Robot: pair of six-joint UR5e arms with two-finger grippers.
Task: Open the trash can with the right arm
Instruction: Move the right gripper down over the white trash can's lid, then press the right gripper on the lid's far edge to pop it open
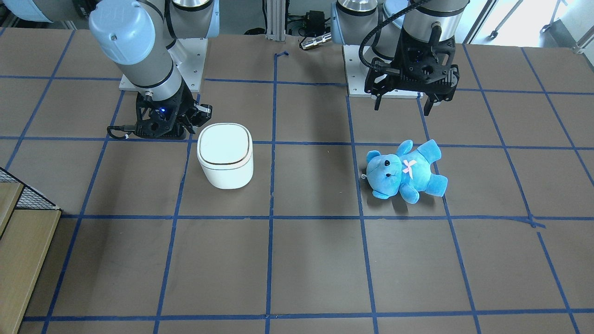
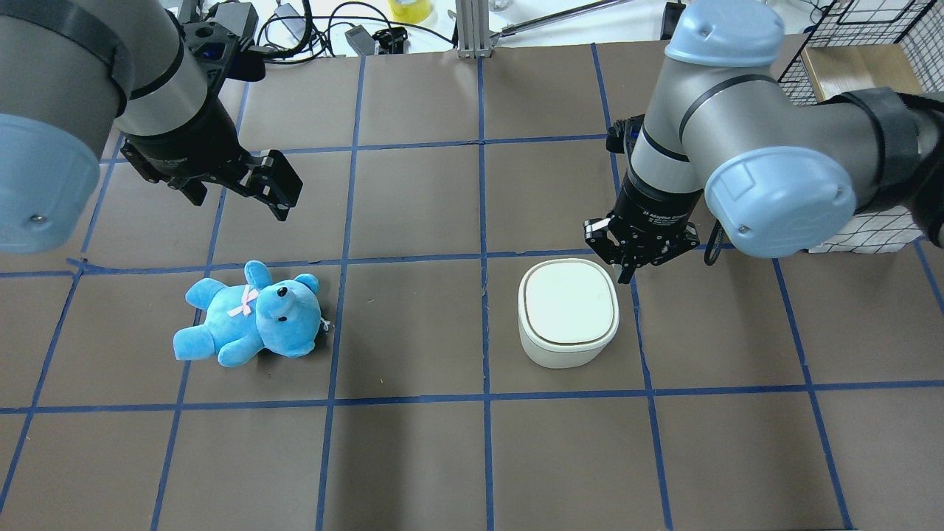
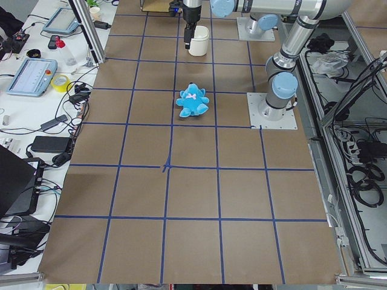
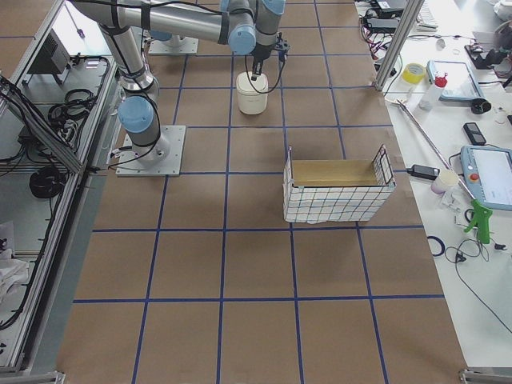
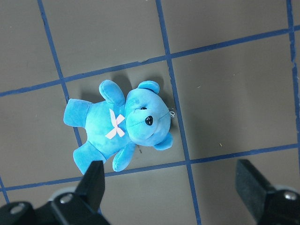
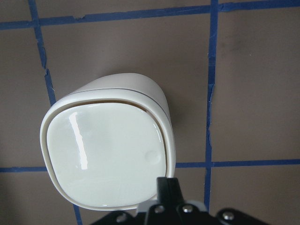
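Note:
The white trash can point(image 1: 225, 155) stands on the table with its lid closed flat; it also shows in the overhead view point(image 2: 568, 310) and the right wrist view point(image 6: 108, 154). My right gripper point(image 2: 625, 274), the one with the blue light, is shut and empty. Its fingertips point(image 6: 167, 186) hang at the lid's edge on the side toward the table's right end. I cannot tell whether they touch the lid. In the front view the right gripper point(image 1: 188, 124) sits just beside the can. My left gripper point(image 1: 401, 109) is open and empty, hovering apart.
A blue teddy bear point(image 2: 254, 313) lies on its back below the left gripper point(image 5: 171, 187), and shows in the left wrist view point(image 5: 122, 126). A wire basket lined with cardboard point(image 4: 336, 188) stands at the table's right end, beyond the right arm.

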